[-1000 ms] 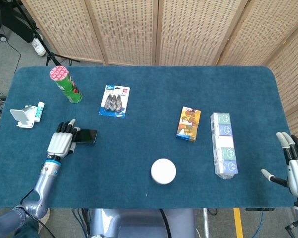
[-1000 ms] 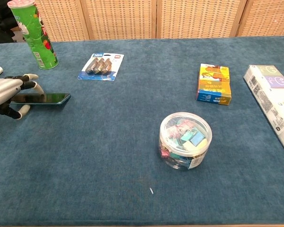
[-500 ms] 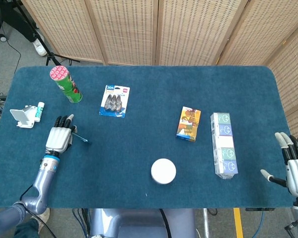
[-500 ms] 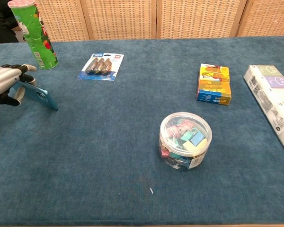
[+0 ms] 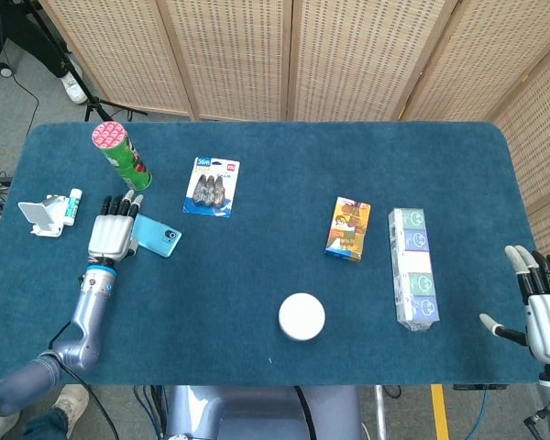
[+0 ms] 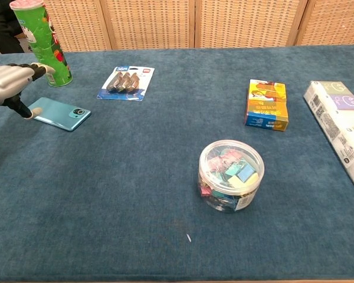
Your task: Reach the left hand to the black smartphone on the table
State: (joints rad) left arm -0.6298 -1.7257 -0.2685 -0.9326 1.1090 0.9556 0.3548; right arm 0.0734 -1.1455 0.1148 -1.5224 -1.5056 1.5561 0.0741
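The smartphone (image 5: 160, 236) lies flat on the blue table (image 5: 257, 275) at the left, its teal back and camera lens facing up; the black screen side is hidden. My left hand (image 5: 113, 234) is down beside the phone's left end, fingers stretched toward the green can. In the chest view the phone (image 6: 62, 113) rests on the cloth and the left hand (image 6: 12, 82) has its thumb down at the phone's near-left corner. My right hand (image 5: 543, 307) stays at the table's right edge, fingers spread, holding nothing.
A green can with a pink lid (image 5: 122, 156) stands just beyond the left hand. A blister pack (image 5: 212, 186) lies right of it. A white stand (image 5: 42, 216) sits far left. A colourful box (image 5: 348, 229), a long pack (image 5: 412, 267) and a round tub (image 5: 302, 316) occupy the right half.
The phone was tipped up on edge by the left hand and has come down flipped, teal back up. The left hand moved slightly farther from me. The right hand barely moved.
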